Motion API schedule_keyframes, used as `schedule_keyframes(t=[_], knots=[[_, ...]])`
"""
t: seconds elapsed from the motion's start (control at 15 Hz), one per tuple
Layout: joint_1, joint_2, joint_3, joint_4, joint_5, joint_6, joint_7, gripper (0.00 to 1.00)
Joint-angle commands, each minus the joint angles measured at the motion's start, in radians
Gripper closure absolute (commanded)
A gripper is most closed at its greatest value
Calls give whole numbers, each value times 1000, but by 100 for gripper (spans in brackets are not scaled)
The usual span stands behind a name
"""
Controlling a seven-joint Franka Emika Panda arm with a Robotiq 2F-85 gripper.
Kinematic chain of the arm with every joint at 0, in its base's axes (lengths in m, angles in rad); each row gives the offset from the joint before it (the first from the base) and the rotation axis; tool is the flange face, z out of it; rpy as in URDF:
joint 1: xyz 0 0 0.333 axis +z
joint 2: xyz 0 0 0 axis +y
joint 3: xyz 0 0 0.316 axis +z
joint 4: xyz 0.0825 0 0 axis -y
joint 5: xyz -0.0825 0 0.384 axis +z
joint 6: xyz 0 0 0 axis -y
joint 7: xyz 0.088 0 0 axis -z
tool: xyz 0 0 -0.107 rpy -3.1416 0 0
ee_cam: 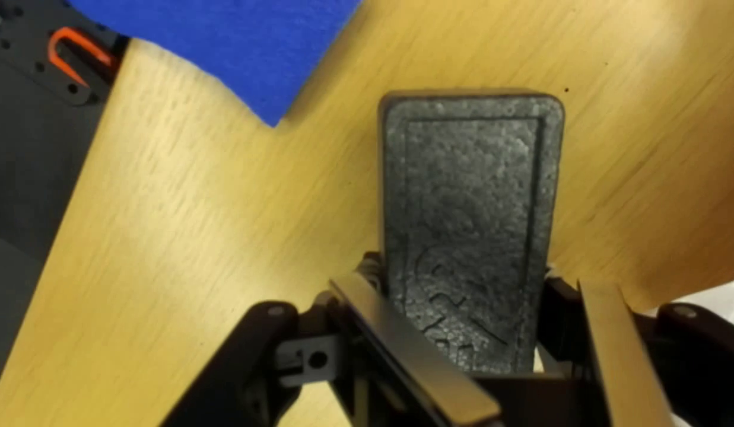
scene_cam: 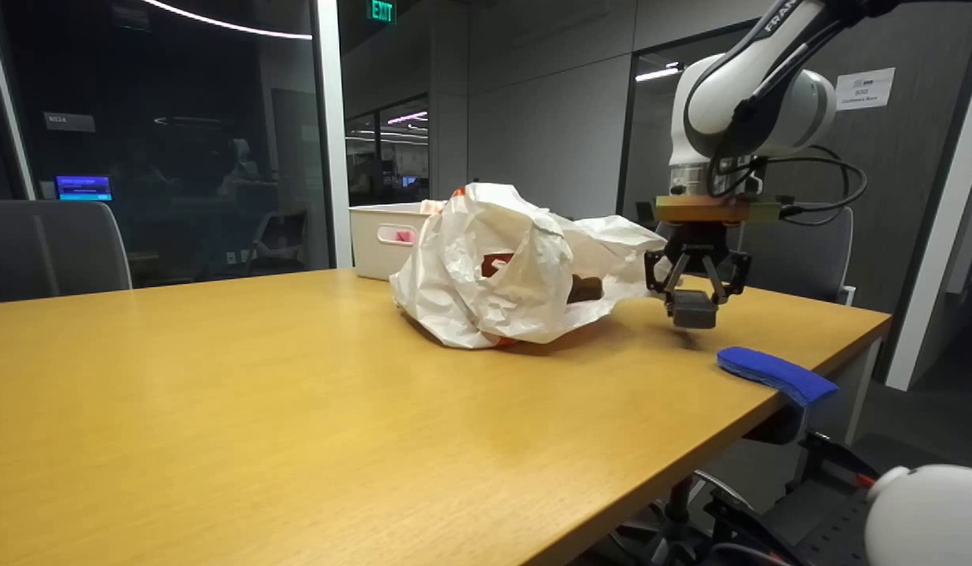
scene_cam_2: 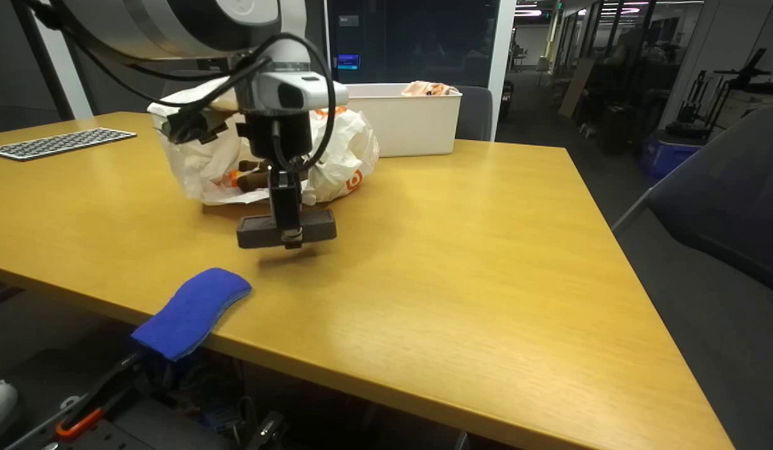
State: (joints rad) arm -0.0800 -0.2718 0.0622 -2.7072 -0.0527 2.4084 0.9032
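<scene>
Charcoal-grey, the oblong block (ee_cam: 467,219) hangs just above the worktop (scene_cam_2: 486,281), not touching it; the pincer (scene_cam: 694,301) clamps it across the narrower width, I suppose because its long sides offer flat purchase. Nearby, a blue pad (scene_cam_2: 192,312) overhangs the edge.

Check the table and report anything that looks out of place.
The blue strip juts past the edge of the table, partly unsupported. The white plastic bag is crumpled and slumped, its opening exposing brown things. The dark block in the tool looks whole where visible.
</scene>
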Motion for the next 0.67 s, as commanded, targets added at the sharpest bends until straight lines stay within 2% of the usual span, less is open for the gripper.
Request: schedule_keyframes(t=[0.0,0.4,0.6], knots=[[63,-133,-80,33,99,-182,-266,69],[63,-200,-126,114,285,-361,-647,69],[77,-217,-123,129,309,-406,-793,69]])
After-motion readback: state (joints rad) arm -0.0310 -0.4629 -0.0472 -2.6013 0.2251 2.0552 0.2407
